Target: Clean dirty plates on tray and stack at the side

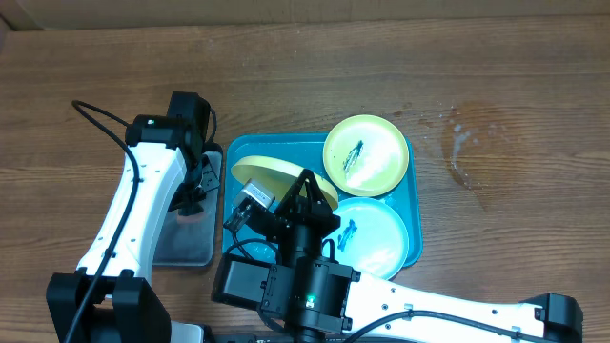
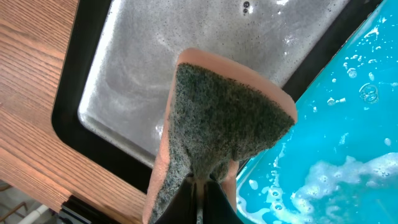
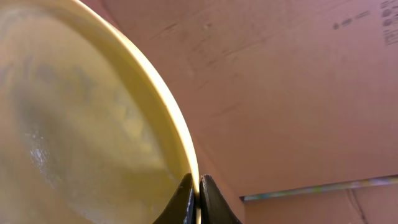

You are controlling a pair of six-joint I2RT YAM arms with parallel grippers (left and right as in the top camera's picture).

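Overhead, the wooden table (image 1: 477,76) carried the teal tray (image 1: 286,150) close to its near edge, about midway along. A smaller grey metal tray (image 1: 186,238) sat just beside the teal one, toward the table's left edge. A yellow-green plate (image 1: 367,155) lay flat in the tray's far right corner and a blue-white plate (image 1: 376,238) in its near right corner, each marked by a dark smear (image 1: 355,152). A pale yellow plate (image 1: 272,173) hung tilted above the tray's left half.

The right arm (image 1: 429,303) reached in from the table's near right corner, its jaws pressed onto that plate's rim. The left arm (image 1: 143,191) stood over the grey metal tray, its jaws pinching a sponge (image 2: 224,118), scouring side showing.

The tilted plate therefore lay just right of the sponge, with the left arm the nearer. Neither face met the sponge. Foam (image 2: 336,180) wetted the tray floor, so the rim was likely slippery. Bare wood with a damp mark (image 1: 467,143) lay toward the right edge, probably room enough for stacking.
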